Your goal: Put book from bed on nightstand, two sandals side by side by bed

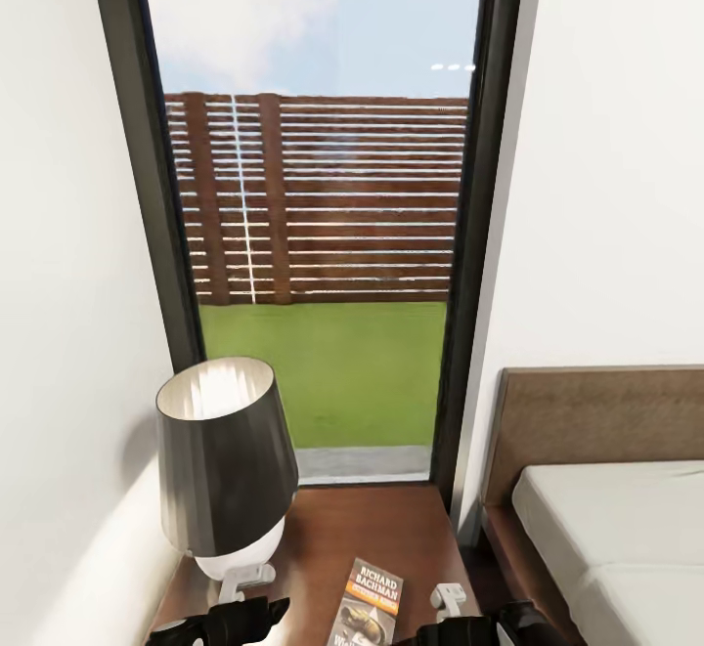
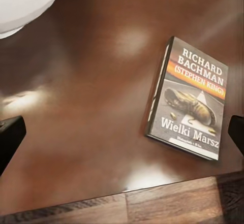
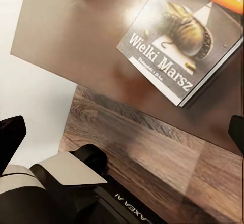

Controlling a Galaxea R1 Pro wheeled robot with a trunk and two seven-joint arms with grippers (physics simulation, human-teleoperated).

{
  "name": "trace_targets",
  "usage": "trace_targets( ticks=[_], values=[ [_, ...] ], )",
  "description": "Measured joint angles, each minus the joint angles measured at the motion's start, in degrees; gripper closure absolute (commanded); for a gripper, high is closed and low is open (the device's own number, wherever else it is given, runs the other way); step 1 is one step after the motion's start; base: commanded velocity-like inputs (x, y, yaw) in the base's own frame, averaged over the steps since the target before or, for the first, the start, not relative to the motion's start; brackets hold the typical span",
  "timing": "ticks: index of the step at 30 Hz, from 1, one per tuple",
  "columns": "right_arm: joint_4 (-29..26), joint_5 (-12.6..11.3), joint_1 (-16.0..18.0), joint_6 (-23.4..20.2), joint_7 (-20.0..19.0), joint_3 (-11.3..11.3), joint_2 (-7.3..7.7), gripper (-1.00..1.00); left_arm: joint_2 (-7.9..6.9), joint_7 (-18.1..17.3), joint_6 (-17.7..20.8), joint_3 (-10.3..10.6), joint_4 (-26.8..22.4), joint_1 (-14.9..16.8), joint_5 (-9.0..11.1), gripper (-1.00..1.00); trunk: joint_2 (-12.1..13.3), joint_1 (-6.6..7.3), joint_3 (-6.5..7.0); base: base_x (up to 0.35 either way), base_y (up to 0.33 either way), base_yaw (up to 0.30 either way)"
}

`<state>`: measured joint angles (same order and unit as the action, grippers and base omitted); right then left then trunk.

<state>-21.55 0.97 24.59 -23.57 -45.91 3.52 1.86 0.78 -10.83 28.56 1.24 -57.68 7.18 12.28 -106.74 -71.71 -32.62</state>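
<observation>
The book lies flat and face up on the dark-brown nightstand, near its front edge, right of the lamp. Its cover reads clearly in the left wrist view and partly in the right wrist view. My left gripper hovers open above the nightstand top, with the book off toward one finger. My right gripper is open over the nightstand's front edge, just short of the book. Neither touches the book. The bed stands to the right. The sandals are out of view.
A table lamp with a dark shade and white base fills the nightstand's left half. Behind it is a tall black-framed window, with white walls on both sides. The right wrist view shows wood-plank floor and my own base.
</observation>
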Motion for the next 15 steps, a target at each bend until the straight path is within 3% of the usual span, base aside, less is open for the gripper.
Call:
trace_targets(
  ticks=[4, 6, 11, 15],
  values=[
    [0.01, -0.02, 0.01, 0.02, -0.06, 0.02, 1.73, -1.0, 0.0, -0.01, 0.0, 0.0, 0.0, 0.0, -0.02, -1.0, 1.6, 0.88, 0.72, 0.0, 0.0, 0.0],
    [0.04, -0.08, -0.01, 0.02, -0.08, 0.01, 3.87, -1.0, 0.0, 0.0, 0.0, 0.01, 0.0, 0.0, -0.03, -1.0, 2.41, 1.32, 1.08, 0.0, 0.0, 0.0],
    [0.04, -0.3, 0.01, 0.01, -0.23, -0.04, 5.89, -1.0, -0.02, -0.03, 0.0, 0.04, 0.02, 0.0, -0.06, -1.0, 4.41, 2.42, 1.98, 0.0, 0.0, 0.0],
    [0.08, -2.84, -0.01, 0.06, -2.46, -0.22, 6.99, -1.0, -0.02, -0.03, 0.0, 0.04, 0.18, 0.0, -0.07, -1.0, 6.02, 3.3, 2.69, 0.0, 0.0, 0.0]
  ],
)
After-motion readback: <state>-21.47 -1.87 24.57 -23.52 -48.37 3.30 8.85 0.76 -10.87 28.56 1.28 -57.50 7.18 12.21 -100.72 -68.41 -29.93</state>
